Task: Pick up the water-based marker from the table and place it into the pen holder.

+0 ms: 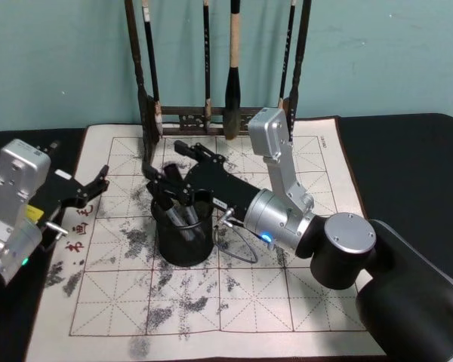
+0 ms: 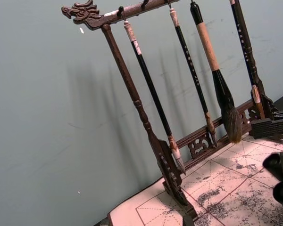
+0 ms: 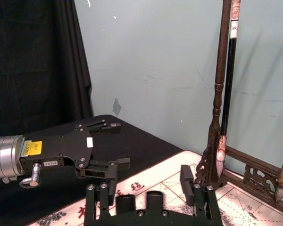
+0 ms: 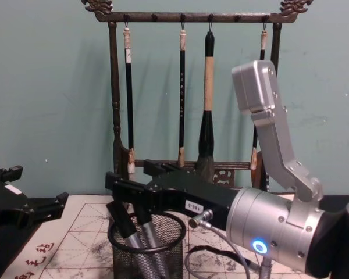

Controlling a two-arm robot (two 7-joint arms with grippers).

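- The water-based marker (image 4: 121, 224) is leaning inside the pen holder (image 1: 183, 240), dark cap up and grey barrel down among the other pens, its top poking above the rim at about 10 o'clock
- Right tool (image 1: 183, 167) sits directly over the holder's mouth with its jaws spread; in the chest view the fingers straddle the pen tops and nothing looks pinched, so I read it as released
- The holder stands on the white felt mat (image 1: 287, 302) near the middle of the counter (image 1: 408, 151), with the wooden brush rack (image 4: 113, 87) behind it at 12 o'clock
- Left tool (image 1: 90, 190) is parked out at 9 o'clock of the holder, near the mat's edge, fingers apart and holding nothing
- By my judgement the drop is done and what remains is getting clear
- Risk one: the right tool's fingers are low among the leaning pens, so a sideways exit could snag a cap and tip the light mesh cup
- Risk two: pulling back toward 12 o'clock could clip the rack and the hanging brushes (image 4: 208, 99)
- A looped cable (image 1: 238, 249) lies against the holder at 3 o'clock and could drag it
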